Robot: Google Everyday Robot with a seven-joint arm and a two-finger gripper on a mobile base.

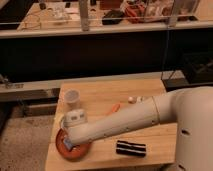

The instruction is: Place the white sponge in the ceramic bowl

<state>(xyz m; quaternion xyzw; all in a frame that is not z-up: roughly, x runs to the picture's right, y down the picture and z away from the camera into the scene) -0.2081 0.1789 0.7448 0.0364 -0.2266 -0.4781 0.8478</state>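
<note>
Arm: the white arm point(125, 120) runs from the robot body at the right of the frame down to the lower left, ending over the ceramic bowl point(62, 145).
Tool: the tool point(72, 145) sits at the lower left of the frame, directly over the bowl's interior, placed there because the bowl is the drop target. The wrist housing covers it, so whether it is released or clenched cannot be told.
Ceramic bowl: reddish-orange, shallow, near the lower-left corner of the table point(150, 92). Only its left and lower rim show; the rest is behind the arm.
White sponge: no white sponge is clearly visible on the table. A small bluish-white patch shows under the wrist inside the bowl; it may be the sponge, but this cannot be confirmed.
White cup: the white cup point(73, 98) stands upright at the upper left of the table, apart from the bowl, and is not the target.
Other items: a dark striped block point(131, 148) lies near the lower edge of the table; a small orange item point(114, 108) and a small pale item point(132, 99) lie near the centre.
Task stage (judgement): the arm's position suggests the placing step is under way or close to done.
</note>
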